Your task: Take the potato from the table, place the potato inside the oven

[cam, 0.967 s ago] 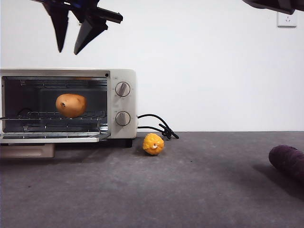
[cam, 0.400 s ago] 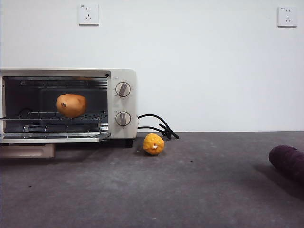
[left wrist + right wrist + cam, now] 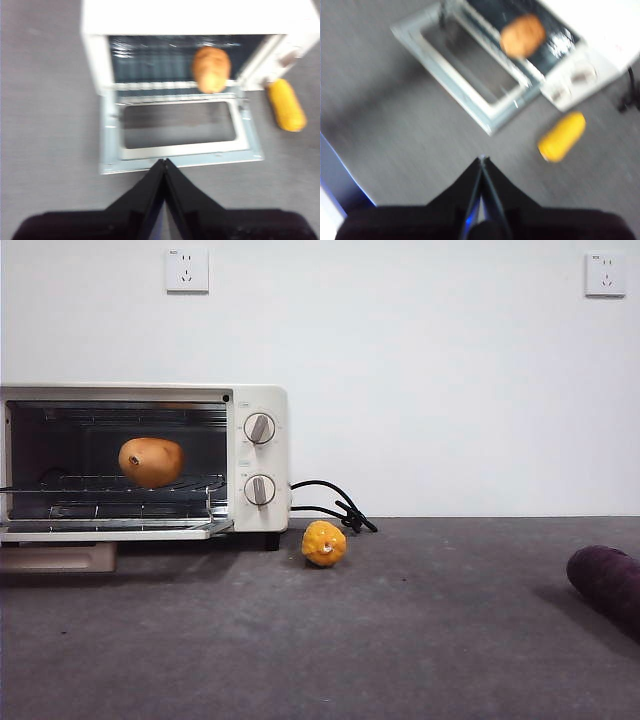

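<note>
We see both wrist views motion-blurred, the dark purple oblong thing (image 3: 606,582) and cream-white boxy oven (image 3: 258,400) edge-cropped in front.

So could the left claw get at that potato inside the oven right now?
Probably yes: the oven door lies open and nothing blocks the potato. The left claw is shut and would need opening.

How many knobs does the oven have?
2. Both sit on the oven's right front panel, one knob directly above the other knob. None seem hidden.
</note>
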Controlling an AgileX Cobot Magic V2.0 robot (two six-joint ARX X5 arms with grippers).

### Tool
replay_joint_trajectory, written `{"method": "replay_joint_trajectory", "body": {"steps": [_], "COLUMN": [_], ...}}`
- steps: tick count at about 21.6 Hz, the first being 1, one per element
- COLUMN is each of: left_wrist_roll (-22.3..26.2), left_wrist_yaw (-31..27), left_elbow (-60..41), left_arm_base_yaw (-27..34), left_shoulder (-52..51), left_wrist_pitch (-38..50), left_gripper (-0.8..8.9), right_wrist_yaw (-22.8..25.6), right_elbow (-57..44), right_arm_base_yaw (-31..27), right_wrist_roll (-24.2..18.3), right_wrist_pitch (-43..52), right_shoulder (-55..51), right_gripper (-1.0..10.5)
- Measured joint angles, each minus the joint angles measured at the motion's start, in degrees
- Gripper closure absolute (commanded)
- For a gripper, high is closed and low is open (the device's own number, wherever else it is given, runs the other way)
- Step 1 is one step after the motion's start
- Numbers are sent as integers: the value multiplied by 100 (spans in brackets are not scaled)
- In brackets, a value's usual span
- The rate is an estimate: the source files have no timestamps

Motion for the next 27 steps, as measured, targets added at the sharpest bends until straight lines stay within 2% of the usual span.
{"method": "replay_joint_trajectory", "body": {"steps": [6,9,12,14,18,21,25,27], "left_wrist_roll": [-48,-116,-149,-155,-232,-380,-542,-570], "left_wrist_yaw": [144,179,179,151,157,188,887,1054], "left_elbow": [-20,-289,-839,-1283,-2037,-2404,-2415,-2415], "left_arm_base_yaw": [0,0,0,26,411,717,1196,1392], "left_shoulder": [481,798,1003,1027,1222,1488,1996,2369], "left_wrist_pitch": [63,282,601,870,1410,1635,1816,1829], "left_gripper": [820,819,819,819,820,821,822,822], "right_wrist_yaw": [343,459,39,4,210,39,-264,-304], "right_elbow": [-1519,-2470,-3810,-4815,-6596,-7816,-8662,-8846], "right_arm_base_yaw": [-2,0,0,-2,-260,-424,-431,-457], "right_wrist_roll": [-83,-76,-48,122,546,927,1274,1366], "right_wrist_pitch": [0,33,1379,2135,2616,3174,4109,4142], "right_shoulder": [-1211,-2236,-3407,-4232,-5294,-5790,-6384,-6459], "right_gripper": [948,947,948,948,950,950,951,951]}}
